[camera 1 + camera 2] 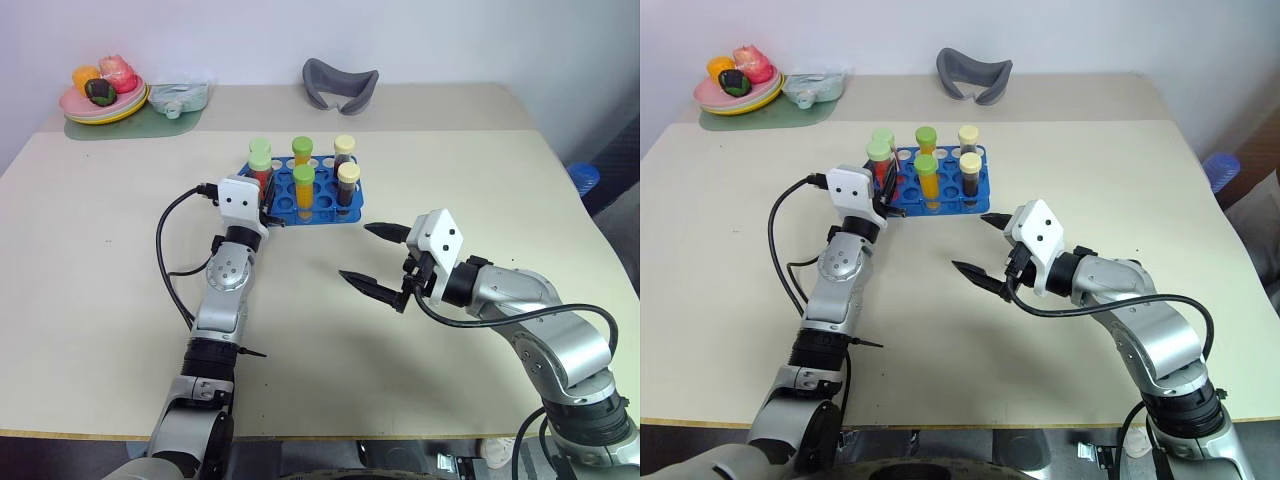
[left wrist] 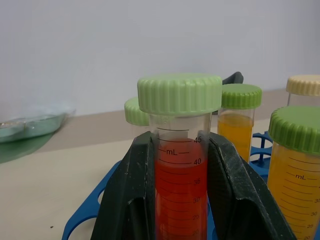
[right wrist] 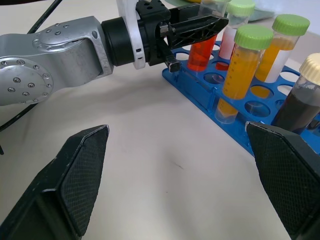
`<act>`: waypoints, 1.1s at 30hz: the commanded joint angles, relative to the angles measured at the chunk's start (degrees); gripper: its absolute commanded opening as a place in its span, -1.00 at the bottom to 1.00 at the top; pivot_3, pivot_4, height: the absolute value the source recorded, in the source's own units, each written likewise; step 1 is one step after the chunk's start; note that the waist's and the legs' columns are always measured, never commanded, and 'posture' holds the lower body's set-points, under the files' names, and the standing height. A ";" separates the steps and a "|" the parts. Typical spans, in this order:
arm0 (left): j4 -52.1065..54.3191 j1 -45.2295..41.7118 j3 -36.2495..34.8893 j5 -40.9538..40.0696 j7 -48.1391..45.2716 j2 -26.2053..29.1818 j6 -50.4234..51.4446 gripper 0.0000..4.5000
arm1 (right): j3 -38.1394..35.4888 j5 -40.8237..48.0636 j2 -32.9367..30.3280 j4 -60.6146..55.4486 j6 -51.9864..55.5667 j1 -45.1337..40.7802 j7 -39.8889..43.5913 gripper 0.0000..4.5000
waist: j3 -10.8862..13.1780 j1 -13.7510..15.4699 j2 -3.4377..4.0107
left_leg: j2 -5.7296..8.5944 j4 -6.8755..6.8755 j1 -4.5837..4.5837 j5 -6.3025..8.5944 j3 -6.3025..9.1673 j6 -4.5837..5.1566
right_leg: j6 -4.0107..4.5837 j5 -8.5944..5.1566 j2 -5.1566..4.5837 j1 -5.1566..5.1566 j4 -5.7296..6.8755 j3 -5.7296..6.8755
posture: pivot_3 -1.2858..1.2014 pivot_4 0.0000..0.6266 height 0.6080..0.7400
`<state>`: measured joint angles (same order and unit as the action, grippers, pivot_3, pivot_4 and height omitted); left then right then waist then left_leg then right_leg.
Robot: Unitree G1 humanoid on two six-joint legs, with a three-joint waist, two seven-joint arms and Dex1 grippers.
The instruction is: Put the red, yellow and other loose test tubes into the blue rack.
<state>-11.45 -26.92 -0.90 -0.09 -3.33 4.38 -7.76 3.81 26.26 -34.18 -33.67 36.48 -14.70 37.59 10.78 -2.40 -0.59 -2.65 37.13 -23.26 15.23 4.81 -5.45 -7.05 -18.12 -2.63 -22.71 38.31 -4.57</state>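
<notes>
Clamping the red tube (image 2: 181, 190) over the blue rack (image 3: 210, 95), apparently, left gripper (image 2: 181, 200); right gripper (image 1: 372, 258) spread wide.

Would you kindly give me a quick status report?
Left claw shut on red tube over blue rack. Right claw open, empty, apart. Nothing blocking.

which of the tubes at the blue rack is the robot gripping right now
The green-capped tube of red liquid, clamped in the left gripper; the other tubes stand free in the rack.
</notes>
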 commanded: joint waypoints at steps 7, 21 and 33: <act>5.33 -0.27 -1.06 -0.90 -0.22 0.69 1.23 0.96 | -1.48 0.40 -0.58 -1.14 -1.38 -0.34 0.92 1.00 | 0.00 -0.03 0.00 | 0.00 0.00 0.00 0.00 0.00 0.00 | 0.00 0.00 0.00 0.00 0.00 0.00 | 0.03 -0.52 1.00; 31.34 23.87 -20.14 -20.01 -23.57 28.68 23.63 0.96 | -19.75 0.94 -11.49 13.59 -5.50 6.47 8.83 1.00 | 0.01 -0.11 0.02 | -0.03 -0.10 0.04 0.03 -0.02 0.05 | 0.01 -0.01 0.01 0.01 -0.05 -0.01 | 0.03 -0.52 1.00; 33.89 34.36 -27.51 -21.58 -26.12 32.16 25.37 0.96 | -19.81 -2.09 -11.79 23.85 -12.29 6.26 11.90 1.00 | 0.02 -0.16 0.02 | -0.05 -0.11 0.15 0.04 -0.03 0.06 | 0.02 -0.01 0.02 0.15 -0.12 -0.01 | 0.03 -0.52 1.00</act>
<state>19.48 6.80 -26.71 -21.19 -30.08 36.70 17.42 -15.55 24.23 -46.06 -9.37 25.75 -7.58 49.41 10.81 -2.56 -0.57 -2.70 37.02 -23.11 15.28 4.78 -5.39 -7.03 -18.13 -2.61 -22.55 38.19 -4.59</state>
